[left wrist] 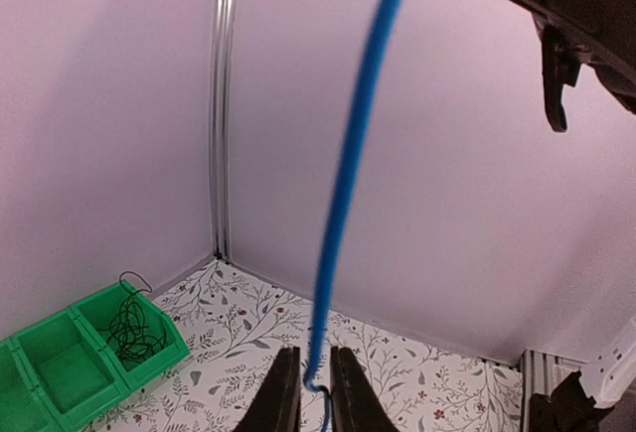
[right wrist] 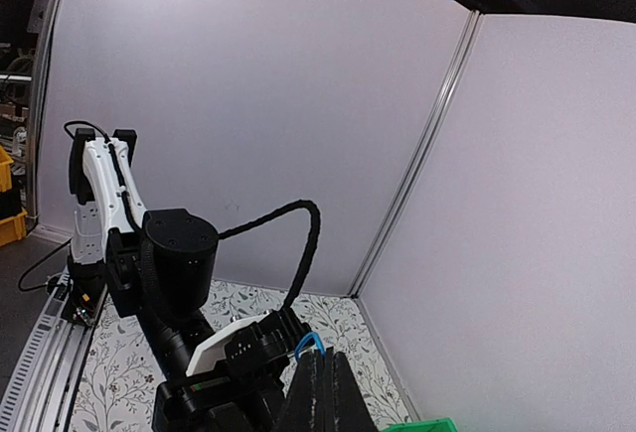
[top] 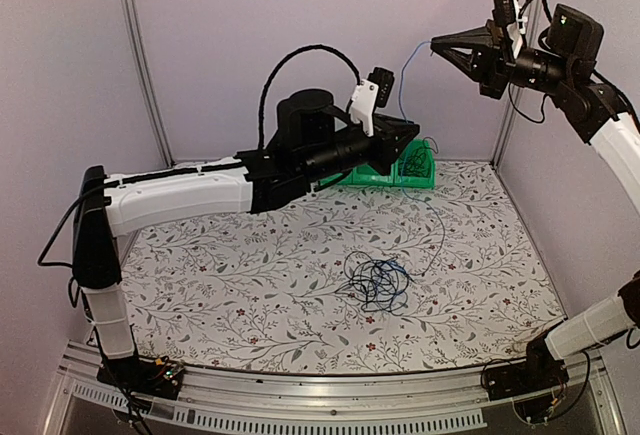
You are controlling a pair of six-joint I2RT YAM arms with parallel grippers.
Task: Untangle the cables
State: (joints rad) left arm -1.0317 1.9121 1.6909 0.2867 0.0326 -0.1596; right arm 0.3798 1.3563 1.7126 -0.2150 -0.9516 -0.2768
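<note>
Two grippers are on one thin blue wire (left wrist: 350, 154). The right gripper (top: 433, 45), raised high, is clamped on its upper end. The left gripper (left wrist: 313, 358) stands narrow around the wire lower down, with a sliver of gap showing. From there the wire drops to the loose tangle of thin black and blue wires (top: 377, 283) on the floral-patterned bench (top: 230, 285). If the left jaws pinch hard and pull, the loops below may cinch into a knot. If they hold too slack, the wire could slip free.
</note>
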